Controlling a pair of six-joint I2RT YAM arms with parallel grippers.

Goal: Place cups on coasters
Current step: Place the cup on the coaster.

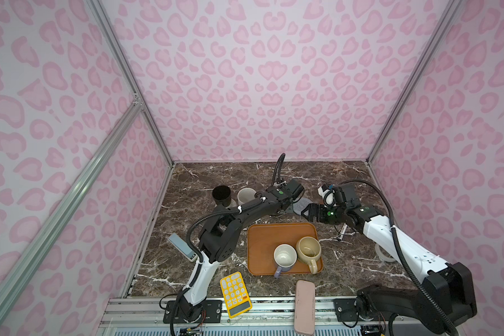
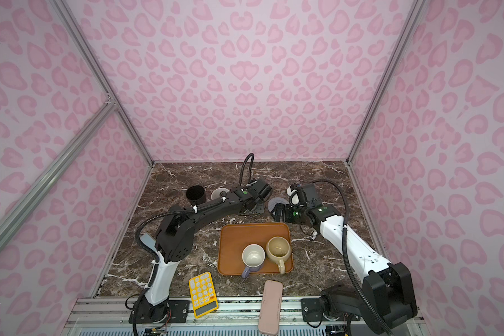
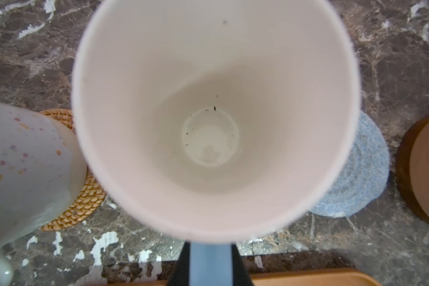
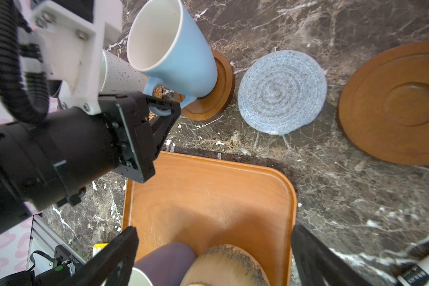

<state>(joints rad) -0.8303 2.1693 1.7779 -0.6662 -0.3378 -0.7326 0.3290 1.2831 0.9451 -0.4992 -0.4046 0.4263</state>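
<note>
My left gripper (image 3: pixel 211 247) is shut on the handle of the light-blue cup (image 4: pixel 183 57), which stands on a brown wooden coaster (image 4: pixel 223 94). Beside it lie a bare grey-blue crocheted coaster (image 4: pixel 281 91) and a second brown wooden coaster (image 4: pixel 394 104). The speckled white cup (image 1: pixel 246 196) sits on the rattan coaster (image 3: pixel 84 198), with the black cup (image 1: pixel 221 195) next to it. The lavender cup (image 1: pixel 285 257) and the beige cup (image 1: pixel 308 248) stand on the tray (image 1: pixel 262 235). My right gripper (image 4: pixel 213 235) hangs open over the tray's far edge, holding nothing.
A yellow calculator (image 1: pixel 235 293) and a pink case (image 1: pixel 304 307) lie at the table's front edge. A tape roll (image 1: pixel 384 253) and a marker (image 1: pixel 342 231) lie under the right arm. A small grey device (image 1: pixel 182 247) lies flat at the table's left side.
</note>
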